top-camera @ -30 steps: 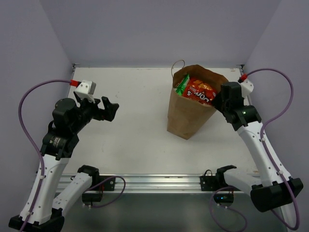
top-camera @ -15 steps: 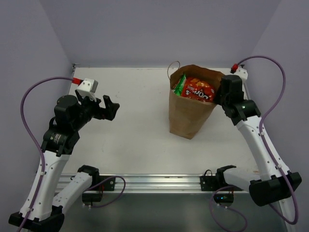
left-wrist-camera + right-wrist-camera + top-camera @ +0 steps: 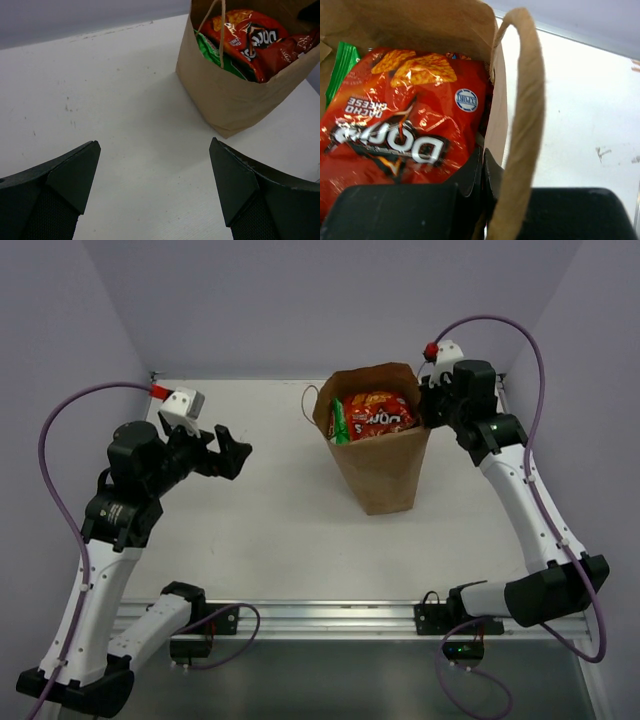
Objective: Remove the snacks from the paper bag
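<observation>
Right pincer (image 3: pixel 483 167) clamped paper bag (image 3: pixel 385 475) at its rim, Doritos bag (image 3: pixel 395 125) just inside; left pincer (image 3: pixel 154 145) gaped wide, farther off.

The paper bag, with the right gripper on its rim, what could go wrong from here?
1. The right gripper is shut on the thin rim of the paper bag; a hard pull could tear it or tip the bag, spilling the red chip bag and the green packet.
2. The left gripper hangs open well away, so nothing steadies the bag.
3. The paper handle loops right beside that gripper and might snag.
</observation>
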Robot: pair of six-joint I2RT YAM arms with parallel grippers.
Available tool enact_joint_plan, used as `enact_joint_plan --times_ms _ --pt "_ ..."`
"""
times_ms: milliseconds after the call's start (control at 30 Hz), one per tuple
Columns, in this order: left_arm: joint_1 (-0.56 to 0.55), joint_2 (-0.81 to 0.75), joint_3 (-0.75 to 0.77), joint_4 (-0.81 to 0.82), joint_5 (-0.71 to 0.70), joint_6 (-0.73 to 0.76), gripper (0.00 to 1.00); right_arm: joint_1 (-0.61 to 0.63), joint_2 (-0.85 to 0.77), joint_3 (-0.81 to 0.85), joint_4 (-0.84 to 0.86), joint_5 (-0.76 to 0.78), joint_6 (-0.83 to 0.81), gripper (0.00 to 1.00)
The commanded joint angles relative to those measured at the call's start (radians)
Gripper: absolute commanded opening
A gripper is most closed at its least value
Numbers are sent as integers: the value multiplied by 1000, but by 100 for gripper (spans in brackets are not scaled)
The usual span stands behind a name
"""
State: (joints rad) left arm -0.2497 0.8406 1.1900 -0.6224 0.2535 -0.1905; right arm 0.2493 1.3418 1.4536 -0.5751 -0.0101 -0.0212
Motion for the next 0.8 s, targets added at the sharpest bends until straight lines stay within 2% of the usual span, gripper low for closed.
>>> enact_joint_plan --times_ms 0,200,367,433,500,633,767 --pt "-5 46 66 21 104 -3 100 4 -47 100 216 -168 -166 0" --pt "-8 176 163 75 268 -72 100 18 -73 74 326 -177 -374 0" --pt "-33 250 233 139 250 -128 100 31 -61 125 360 -143 -430 0" --pt "-71 273 275 171 250 -154 100 45 -69 93 398 -104 -454 0" --pt "-152 311 318 191 205 -165 100 76 -84 50 471 -58 -473 0" --pt "-339 403 379 208 63 -170 100 119 -105 4 491 -13 -473 0" --pt "-503 468 385 253 -135 -196 100 159 -148 -70 515 62 -445 0"
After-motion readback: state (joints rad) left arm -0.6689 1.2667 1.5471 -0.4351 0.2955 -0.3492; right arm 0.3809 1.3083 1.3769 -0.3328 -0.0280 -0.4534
